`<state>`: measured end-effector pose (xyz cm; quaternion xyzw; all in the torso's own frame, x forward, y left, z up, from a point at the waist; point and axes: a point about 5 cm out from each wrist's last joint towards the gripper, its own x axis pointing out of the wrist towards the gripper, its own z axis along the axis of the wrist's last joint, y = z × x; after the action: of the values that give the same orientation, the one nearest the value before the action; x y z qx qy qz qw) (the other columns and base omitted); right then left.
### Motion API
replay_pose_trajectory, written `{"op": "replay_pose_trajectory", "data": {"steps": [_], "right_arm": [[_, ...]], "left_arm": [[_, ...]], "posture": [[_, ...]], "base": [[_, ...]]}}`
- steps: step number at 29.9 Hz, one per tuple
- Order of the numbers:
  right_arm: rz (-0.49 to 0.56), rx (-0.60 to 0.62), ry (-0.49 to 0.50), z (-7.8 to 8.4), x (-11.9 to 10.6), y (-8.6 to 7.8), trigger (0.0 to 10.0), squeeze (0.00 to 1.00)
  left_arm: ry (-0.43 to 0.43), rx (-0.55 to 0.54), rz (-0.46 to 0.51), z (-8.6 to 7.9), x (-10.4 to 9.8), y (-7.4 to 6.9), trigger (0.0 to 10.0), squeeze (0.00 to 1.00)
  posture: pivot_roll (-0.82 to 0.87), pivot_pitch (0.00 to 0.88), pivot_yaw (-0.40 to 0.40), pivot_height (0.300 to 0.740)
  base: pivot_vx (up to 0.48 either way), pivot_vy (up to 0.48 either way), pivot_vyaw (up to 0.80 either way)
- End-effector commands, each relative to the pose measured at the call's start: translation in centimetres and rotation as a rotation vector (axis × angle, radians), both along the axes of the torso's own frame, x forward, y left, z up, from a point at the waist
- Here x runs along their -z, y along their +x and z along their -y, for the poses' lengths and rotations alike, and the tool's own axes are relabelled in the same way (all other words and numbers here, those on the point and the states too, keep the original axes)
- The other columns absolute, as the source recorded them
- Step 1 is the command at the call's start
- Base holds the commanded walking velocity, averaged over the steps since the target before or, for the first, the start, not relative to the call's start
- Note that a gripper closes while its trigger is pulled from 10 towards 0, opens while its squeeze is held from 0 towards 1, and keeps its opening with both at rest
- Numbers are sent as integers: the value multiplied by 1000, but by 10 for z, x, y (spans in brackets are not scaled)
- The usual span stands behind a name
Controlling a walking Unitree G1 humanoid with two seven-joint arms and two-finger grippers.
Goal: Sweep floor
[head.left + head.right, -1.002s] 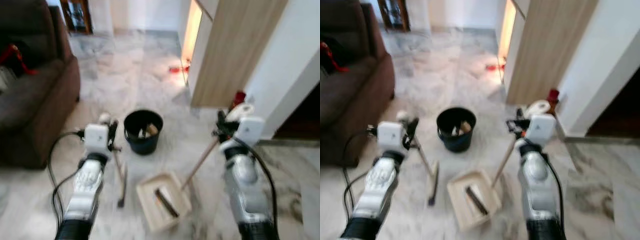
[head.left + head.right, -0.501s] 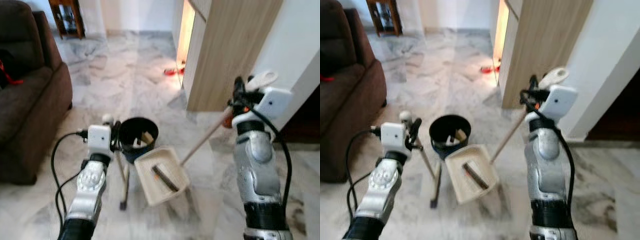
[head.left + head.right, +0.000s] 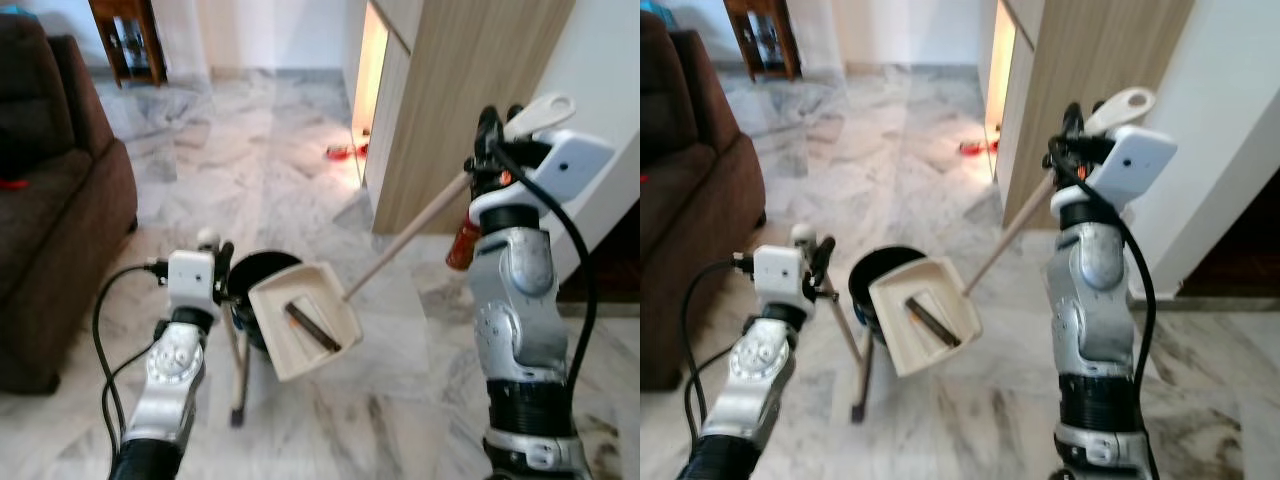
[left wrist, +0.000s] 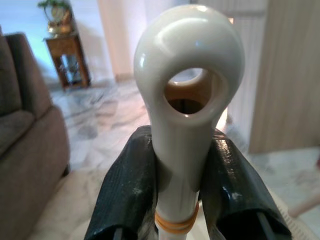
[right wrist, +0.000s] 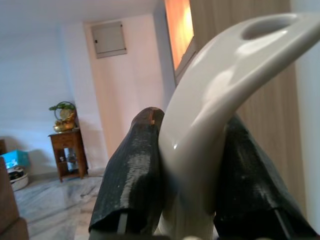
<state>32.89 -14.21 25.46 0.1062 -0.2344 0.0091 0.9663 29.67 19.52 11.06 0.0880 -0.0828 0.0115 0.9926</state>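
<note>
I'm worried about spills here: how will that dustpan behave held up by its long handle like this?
The dustpan looks like thin, light plastic, so probably easy to lift. Hanging at the end of a long stick from the right gripper, it may swing or twist. It is tilted over the black bucket, so the dark piece inside could slide out.

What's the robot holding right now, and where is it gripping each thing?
The left gripper is shut on the broom, just below its white looped handle end. The right gripper is shut on the dustpan, at the white grip atop its long handle.
</note>
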Motion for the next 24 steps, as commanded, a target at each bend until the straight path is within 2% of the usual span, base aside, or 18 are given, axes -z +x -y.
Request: {"op": "replay_pose_trajectory", "data": {"steps": [1, 4, 15, 24], "right_arm": [[83, 2, 37, 5, -19, -6, 10000, 0], [78, -3, 40, 4, -18, -5, 10000, 0], [56, 2, 46, 5, -15, -4, 10000, 0], [40, 13, 57, 8, -12, -3, 10000, 0]], "left_arm": [[13, 18, 84, 7, -18, 3, 10000, 0], [16, 14, 82, 6, -17, 1, 10000, 0], [9, 8, 78, 5, -16, 0, 10000, 0], [7, 4, 78, 5, -17, 0, 10000, 0]], "posture": [[-92, 0, -27, 740], [-90, 0, -30, 740], [-86, 2, -32, 740], [-85, 6, -30, 740]], "base": [[322, 0, 0], [295, 0, 0], [0, 0, 0], [0, 446, 0]]}}
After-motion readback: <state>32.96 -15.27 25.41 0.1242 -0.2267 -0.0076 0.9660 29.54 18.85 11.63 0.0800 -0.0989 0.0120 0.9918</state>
